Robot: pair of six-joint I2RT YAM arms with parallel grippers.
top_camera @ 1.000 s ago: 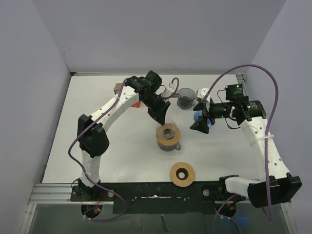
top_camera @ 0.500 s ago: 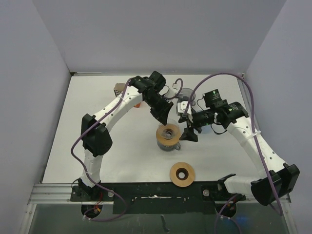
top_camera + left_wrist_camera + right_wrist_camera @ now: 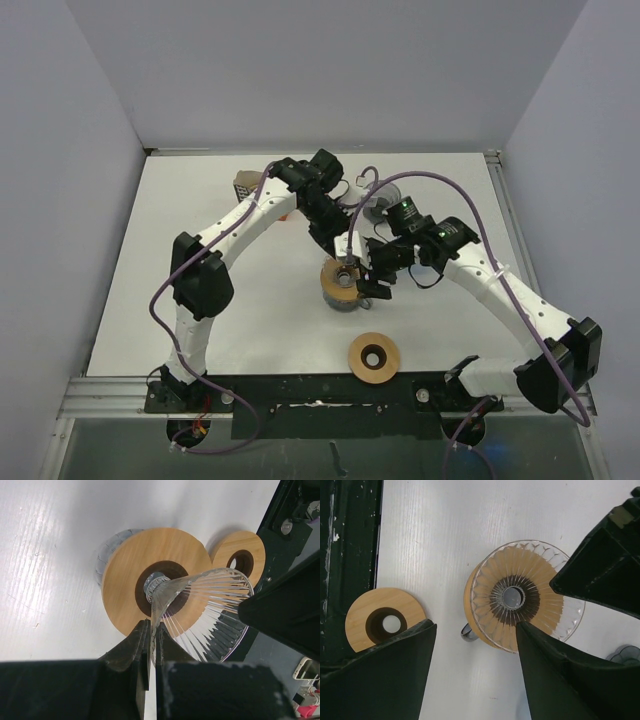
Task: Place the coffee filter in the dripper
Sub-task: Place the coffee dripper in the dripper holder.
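The dripper (image 3: 210, 607), a clear ribbed glass cone, stands wide mouth up with its narrow neck in the hole of a wooden ring (image 3: 125, 575) atop a grey vessel (image 3: 107, 555), apparently seated, its rim pinched by the left gripper (image 3: 151, 626).

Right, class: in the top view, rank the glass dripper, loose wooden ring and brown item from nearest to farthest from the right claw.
1. Glass dripper, just left of the right claw.
2. Loose wooden ring, near the front edge.
3. Brown item, far back left.

Part of dripper (image 3: 492, 597) behind left pincer (image 3: 566, 582)
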